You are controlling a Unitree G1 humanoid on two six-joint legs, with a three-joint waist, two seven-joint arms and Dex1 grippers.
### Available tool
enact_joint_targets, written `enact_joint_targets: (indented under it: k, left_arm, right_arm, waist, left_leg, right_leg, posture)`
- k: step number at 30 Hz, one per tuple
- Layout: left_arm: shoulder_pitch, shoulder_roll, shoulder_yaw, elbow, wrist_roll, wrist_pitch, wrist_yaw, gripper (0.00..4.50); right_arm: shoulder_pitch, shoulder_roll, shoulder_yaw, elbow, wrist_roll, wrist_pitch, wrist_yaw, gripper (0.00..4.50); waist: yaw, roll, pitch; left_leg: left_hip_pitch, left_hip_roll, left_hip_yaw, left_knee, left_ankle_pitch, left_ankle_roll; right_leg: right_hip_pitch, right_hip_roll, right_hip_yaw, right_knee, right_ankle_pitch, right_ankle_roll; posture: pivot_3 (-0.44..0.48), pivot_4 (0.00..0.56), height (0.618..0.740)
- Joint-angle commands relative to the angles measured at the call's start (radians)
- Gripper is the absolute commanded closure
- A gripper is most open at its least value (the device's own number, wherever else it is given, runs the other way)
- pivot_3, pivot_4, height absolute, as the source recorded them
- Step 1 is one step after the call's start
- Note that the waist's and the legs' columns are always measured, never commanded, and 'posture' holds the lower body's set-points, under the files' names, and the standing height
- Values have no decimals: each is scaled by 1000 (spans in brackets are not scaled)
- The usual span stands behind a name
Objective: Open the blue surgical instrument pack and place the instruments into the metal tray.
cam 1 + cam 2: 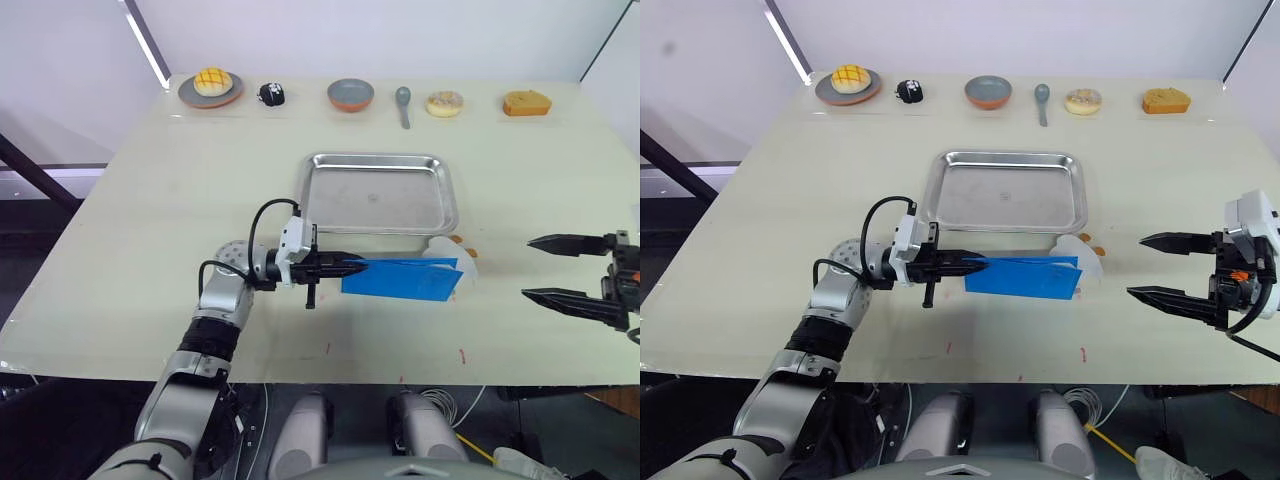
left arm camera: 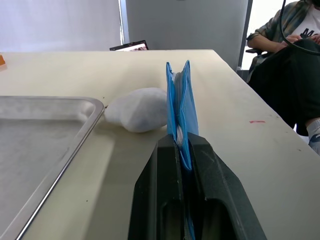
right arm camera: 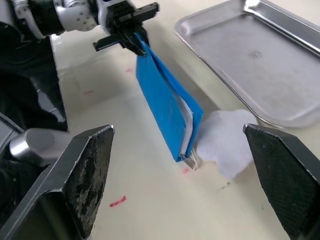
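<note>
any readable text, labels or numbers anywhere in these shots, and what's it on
Nothing here can be read.
Metal tray: a small stamped mark at the centre of its floor, too small to read.
Blue surgical instrument pack, gripped at one edge by the left gripper: no print shows on the faces in view.
Table: a few short red marks near the front edge, not letters or numbers.

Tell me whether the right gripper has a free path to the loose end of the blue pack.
Probably yes. The right gripper is open, higher than the blue surgical instrument pack, which the left gripper clamps at the other end. Only bare table lies between them; the white wad sits just behind that end.
</note>
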Motion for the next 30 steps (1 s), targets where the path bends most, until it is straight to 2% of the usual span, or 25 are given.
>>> enact_joint_targets:
  k: [1, 5, 8, 12, 17, 22, 25, 28, 29, 30]
  left_arm:
    - [18, 22, 19, -42, -8, -13, -4, 4500]
    - [46, 45, 26, -66, -17, -15, -11, 4500]
    - [60, 56, 27, -81, -22, -15, -8, 4500]
    - [83, 69, 29, -100, -22, -17, 2, 4500]
    - [102, 81, 32, -122, -26, -13, 15, 4500]
    - [121, 88, 35, -142, -29, -9, 29, 4500]
    - [129, 87, 34, -148, -28, -11, 36, 4500]
    - [134, 85, 32, -153, -28, -10, 42, 4500]
    - [135, 85, 32, -152, -27, -11, 43, 4500]
    - [136, 84, 32, -150, -26, -14, 44, 4500]
  right_arm:
    - [-7, -22, -18, -20, 10, -9, -31, 169]
    - [-99, -12, 156, 60, -108, -71, -111, 169]
    - [-170, -1, 276, 129, -167, -115, -111, 169]
    - [-352, 59, 484, 306, -317, -163, -165, 169]
    - [-482, 120, 614, 443, -396, -204, -138, 169]
    - [-544, 174, 718, 532, -468, -235, -105, 169]
    - [-561, 202, 745, 553, -481, -231, -91, 1055]
    - [-561, 208, 753, 545, -485, -222, -73, 2484]
    - [-561, 211, 750, 544, -487, -221, -76, 2797]
    - [-558, 210, 746, 543, -490, -223, -78, 3390]
  waist:
    - [-1, 0, 0]
    - [-11, 0, 0]
    - [-11, 0, 0]
    - [-12, 0, 0]
    - [-12, 0, 0]
    - [-13, 0, 0]
    - [-13, 0, 0]
    - [-13, 0, 0]
    - [-13, 0, 0]
    - [-13, 0, 0]
  left_leg:
    - [0, 0, 0, 0, 0, 0]
    - [1, 1, 2, 0, 0, 0]
    - [1, 1, 2, -1, 0, 0]
    - [1, 1, 3, -1, 0, 0]
    - [1, 1, 3, -1, 0, 0]
    - [1, 1, 3, -1, 0, 0]
    - [1, 1, 3, -1, 0, 0]
    - [1, 1, 3, -1, 0, 0]
    - [1, 1, 2, -1, 0, 0]
    - [1, 1, 2, -1, 0, 0]
  right_leg:
    - [0, 0, 0, 0, 0, 0]
    - [0, 0, 1, 0, 0, 0]
    - [0, 1, 1, 0, 0, 0]
    - [0, 0, 2, 0, 0, 0]
    - [-1, 0, 2, 0, 0, 0]
    - [-1, 0, 3, 0, 0, 0]
    - [-1, 0, 2, 0, 0, 0]
    - [-1, 0, 2, 0, 0, 0]
    - [-1, 0, 2, 0, 0, 0]
    - [-1, 0, 2, 0, 0, 0]
  posture:
    - [0, 150, 740]
    - [0, 150, 740]
    - [0, 150, 740]
    - [0, 150, 740]
    - [0, 150, 740]
    - [0, 150, 740]
    - [0, 150, 740]
    - [0, 150, 740]
    - [0, 150, 740]
    - [0, 150, 740]
